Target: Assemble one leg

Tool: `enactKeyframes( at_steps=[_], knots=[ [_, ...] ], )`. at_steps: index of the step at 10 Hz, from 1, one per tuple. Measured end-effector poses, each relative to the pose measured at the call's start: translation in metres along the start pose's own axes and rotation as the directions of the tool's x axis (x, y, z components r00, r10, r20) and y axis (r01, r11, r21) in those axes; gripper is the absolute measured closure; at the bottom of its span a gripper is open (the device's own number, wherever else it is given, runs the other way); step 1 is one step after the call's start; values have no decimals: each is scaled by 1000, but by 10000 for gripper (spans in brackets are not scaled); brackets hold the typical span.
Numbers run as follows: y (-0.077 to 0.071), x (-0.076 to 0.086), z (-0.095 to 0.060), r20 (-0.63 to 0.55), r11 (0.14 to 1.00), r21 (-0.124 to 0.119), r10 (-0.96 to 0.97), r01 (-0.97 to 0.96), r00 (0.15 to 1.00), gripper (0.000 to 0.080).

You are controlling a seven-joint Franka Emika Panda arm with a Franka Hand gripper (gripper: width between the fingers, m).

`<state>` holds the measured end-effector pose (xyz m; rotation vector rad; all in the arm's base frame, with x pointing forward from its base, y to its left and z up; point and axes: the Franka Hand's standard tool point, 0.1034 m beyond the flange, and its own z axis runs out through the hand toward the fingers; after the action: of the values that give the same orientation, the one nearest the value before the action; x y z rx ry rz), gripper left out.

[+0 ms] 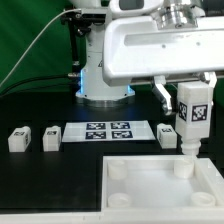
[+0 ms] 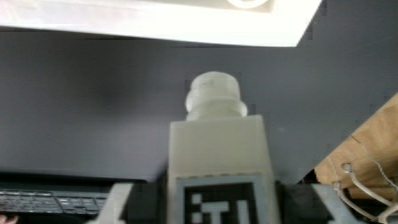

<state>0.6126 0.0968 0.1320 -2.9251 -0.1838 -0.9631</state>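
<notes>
My gripper (image 1: 190,105) is shut on a white leg (image 1: 191,118) with a marker tag on its face. It holds the leg upright over the black table, the leg's peg end clear of the large white tray-like piece (image 1: 130,190). In the wrist view the held leg (image 2: 217,140) fills the middle, its fingers (image 2: 128,205) on both sides and the tray-like piece's edge (image 2: 169,20) beyond. Three more legs lie on the black table: two at the exterior view's left (image 1: 18,138) (image 1: 51,137) and one (image 1: 168,134) behind the held leg.
The marker board (image 1: 107,131) lies flat on the table between the loose legs. The arm's white base (image 1: 105,70) stands behind it. A green curtain and a cable are at the back left.
</notes>
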Motion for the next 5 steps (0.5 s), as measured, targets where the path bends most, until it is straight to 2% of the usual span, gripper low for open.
enactKeyframes(
  at_steps=[2, 5],
  knots=[
    [-16, -4, 17, 11, 1000, 12, 7, -7, 1000, 509],
    [-29, -16, 36, 29, 1000, 15, 26, -26, 999, 509]
  ],
)
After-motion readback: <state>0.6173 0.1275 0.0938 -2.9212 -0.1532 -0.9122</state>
